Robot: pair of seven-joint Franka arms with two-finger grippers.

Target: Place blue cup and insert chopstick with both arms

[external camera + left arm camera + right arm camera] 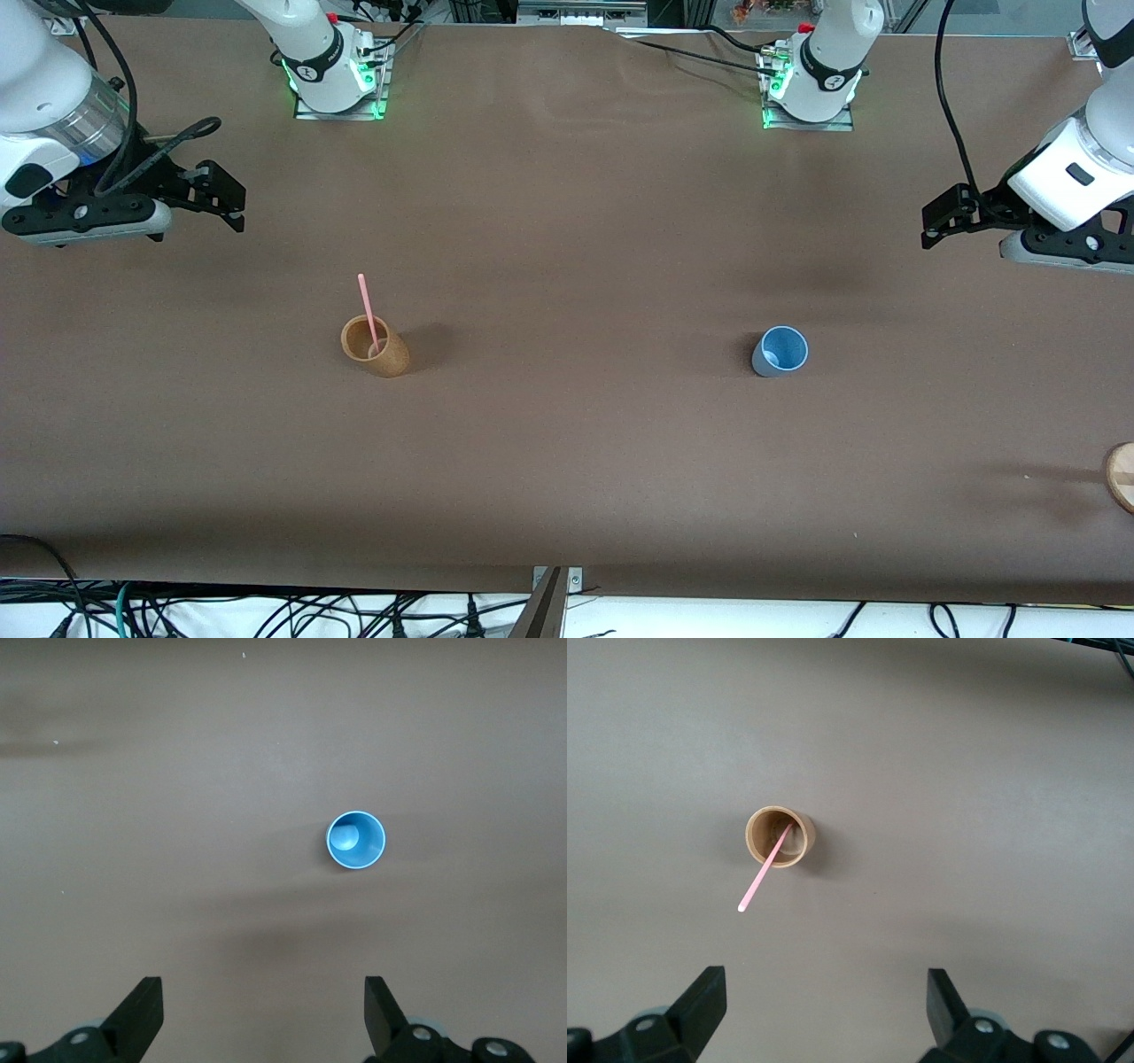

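The blue cup [780, 351] stands upright and empty on the brown table toward the left arm's end; it also shows in the left wrist view [356, 840]. The pink chopstick [368, 312] leans inside a tan cup [374, 346] toward the right arm's end; the right wrist view shows both the chopstick [764, 870] and the tan cup [780, 837]. My left gripper [939, 220] [263, 1010] is open and empty, up over the table at the left arm's end. My right gripper [221, 193] [826, 1005] is open and empty, up over the right arm's end.
A round wooden disc [1123, 477] lies at the table's edge toward the left arm's end, nearer to the front camera than the blue cup. The arm bases [337, 75] [811, 84] stand along the farther edge. Cables hang at the nearer edge [266, 611].
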